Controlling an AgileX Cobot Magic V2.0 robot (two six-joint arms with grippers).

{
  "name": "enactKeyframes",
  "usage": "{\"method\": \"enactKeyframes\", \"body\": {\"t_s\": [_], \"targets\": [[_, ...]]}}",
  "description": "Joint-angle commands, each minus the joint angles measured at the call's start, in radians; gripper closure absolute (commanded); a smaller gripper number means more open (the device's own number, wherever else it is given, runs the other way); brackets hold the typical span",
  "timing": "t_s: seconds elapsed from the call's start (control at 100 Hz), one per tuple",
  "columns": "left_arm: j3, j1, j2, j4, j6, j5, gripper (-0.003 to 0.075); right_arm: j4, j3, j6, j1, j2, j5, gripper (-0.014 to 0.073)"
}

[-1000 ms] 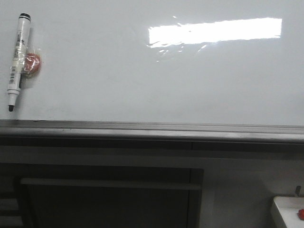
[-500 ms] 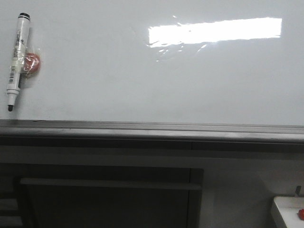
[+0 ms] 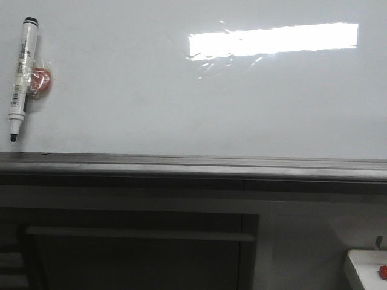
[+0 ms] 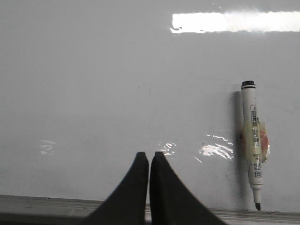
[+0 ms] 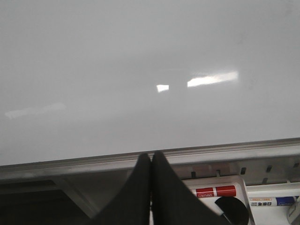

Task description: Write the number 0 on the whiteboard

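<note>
The whiteboard (image 3: 181, 103) fills the upper front view, glossy white with a bright rectangular glare and a grey metal lower edge. No number 0 shows on it; its surface is blank. A white marker (image 3: 21, 78) with a black tip pointing down is stuck to the board's left side by a red blob (image 3: 41, 80). It also shows in the left wrist view (image 4: 253, 145). My left gripper (image 4: 149, 154) is shut and empty, facing the board left of the marker. My right gripper (image 5: 151, 154) is shut and empty at the board's lower edge (image 5: 211, 152). Neither gripper shows in the front view.
A dark cabinet panel (image 3: 139, 254) with a horizontal bar lies below the board. A white tray (image 3: 367, 269) sits at the lower right; in the right wrist view it holds a red-labelled marker (image 5: 215, 191) and a black round object (image 5: 232, 211).
</note>
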Motion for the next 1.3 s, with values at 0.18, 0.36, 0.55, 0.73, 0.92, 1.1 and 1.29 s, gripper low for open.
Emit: {"method": "enactKeyframes", "body": {"t_s": [0.18, 0.36, 0.55, 0.73, 0.92, 1.1, 1.29], "targets": [[-0.05, -0.049, 0.062, -0.015, 0.019, -0.09, 0.0612, 0.013, -0.041, 0.003, -0.006, 0.03, -0.07, 0.0654], [-0.046, -0.106, 0.062, -0.061, 0.019, -0.149, 0.0318, 0.035, -0.032, 0.003, -0.006, 0.03, -0.088, 0.0654], [-0.004, -0.109, 0.065, -0.064, 0.019, -0.262, 0.03, 0.081, -0.021, -0.047, 0.066, 0.061, -0.079, 0.0654], [0.001, -0.109, 0.162, -0.08, 0.019, -0.214, 0.03, 0.237, -0.021, -0.19, 0.172, 0.177, -0.139, 0.0654], [0.001, -0.122, 0.347, -0.09, 0.019, -0.32, 0.03, 0.255, -0.021, -0.225, 0.259, 0.32, -0.228, 0.0654], [-0.001, -0.217, 0.507, -0.09, 0.019, -0.476, 0.03, 0.255, -0.023, -0.229, 0.324, 0.381, -0.335, 0.0654], [-0.005, -0.287, 0.682, -0.09, 0.019, -0.665, 0.03, 0.255, -0.023, -0.229, 0.366, 0.401, -0.371, 0.0654]]}}
